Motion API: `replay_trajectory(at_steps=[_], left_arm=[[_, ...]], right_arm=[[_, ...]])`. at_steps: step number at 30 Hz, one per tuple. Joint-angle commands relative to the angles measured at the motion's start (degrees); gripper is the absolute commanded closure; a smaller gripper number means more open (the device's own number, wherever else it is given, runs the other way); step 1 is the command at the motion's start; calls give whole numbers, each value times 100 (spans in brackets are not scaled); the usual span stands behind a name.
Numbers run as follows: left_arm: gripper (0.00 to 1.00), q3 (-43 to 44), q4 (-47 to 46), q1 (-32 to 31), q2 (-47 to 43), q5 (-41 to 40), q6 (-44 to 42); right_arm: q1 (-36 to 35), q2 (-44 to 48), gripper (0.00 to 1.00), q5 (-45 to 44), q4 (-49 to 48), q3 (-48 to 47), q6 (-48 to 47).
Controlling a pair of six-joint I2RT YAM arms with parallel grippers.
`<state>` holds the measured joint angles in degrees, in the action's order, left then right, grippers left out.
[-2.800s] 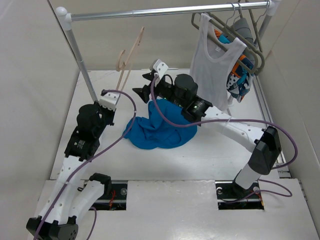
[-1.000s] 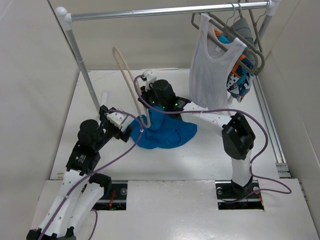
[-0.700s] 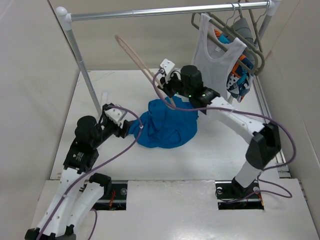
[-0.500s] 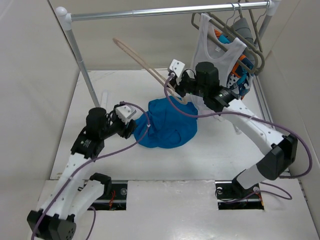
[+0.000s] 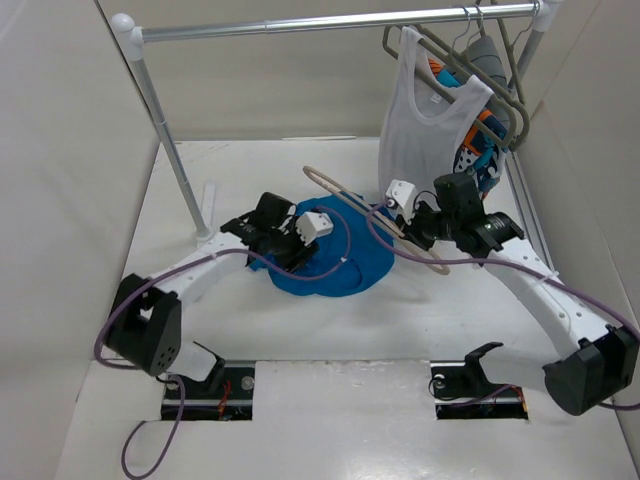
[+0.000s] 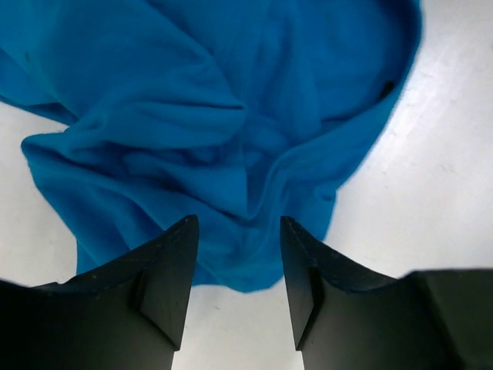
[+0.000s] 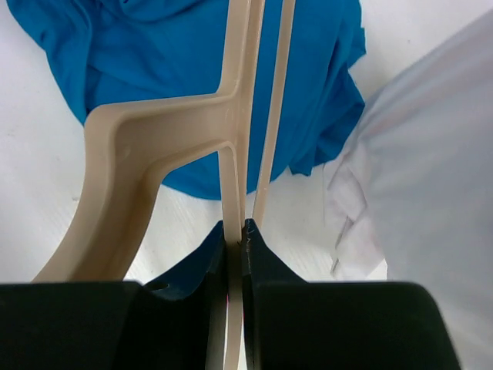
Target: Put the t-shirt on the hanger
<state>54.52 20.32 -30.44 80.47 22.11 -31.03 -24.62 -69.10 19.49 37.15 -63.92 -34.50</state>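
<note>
The bright blue t-shirt [image 5: 335, 265] lies crumpled on the white table; it also fills the upper left wrist view [image 6: 216, 116]. The pale beige hanger [image 5: 345, 195] slants low over the shirt's far edge, hook to the left. My right gripper [image 5: 408, 228] is shut on a thin bar of the hanger [image 7: 243, 92], jaws pressed against it [image 7: 235, 227]. My left gripper [image 5: 290, 250] hovers at the shirt's left side. Its jaws [image 6: 236, 231] stand partly open with the shirt's hem in view between them.
A metal rack rail [image 5: 330, 20] spans the back on a slanted pole [image 5: 160, 110]. A white tank top [image 5: 425, 120], grey hangers [image 5: 505, 95] and a patterned garment [image 5: 478, 160] hang at the right end, close behind my right arm.
My right arm has swung the hanger rightward and lowered it from upright to slanting over the shirt. My left arm has reached forward to the shirt, its jaws now partly open after being nearly shut.
</note>
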Motion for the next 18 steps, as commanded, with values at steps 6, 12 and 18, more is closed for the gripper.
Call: replay_trajectory(at_steps=[6,12,18], left_arm=[[57,286,-196,-112,979,-605,-200],[54,278,-256,-173,1172,-708,-149],[99,480,-195,-173,1261,-778,-35]], right_arm=[[431,266,100,55,170,29,-224],[695,90,100,170,293,29,-513],[696,-182,100,249,723,-146,-891]])
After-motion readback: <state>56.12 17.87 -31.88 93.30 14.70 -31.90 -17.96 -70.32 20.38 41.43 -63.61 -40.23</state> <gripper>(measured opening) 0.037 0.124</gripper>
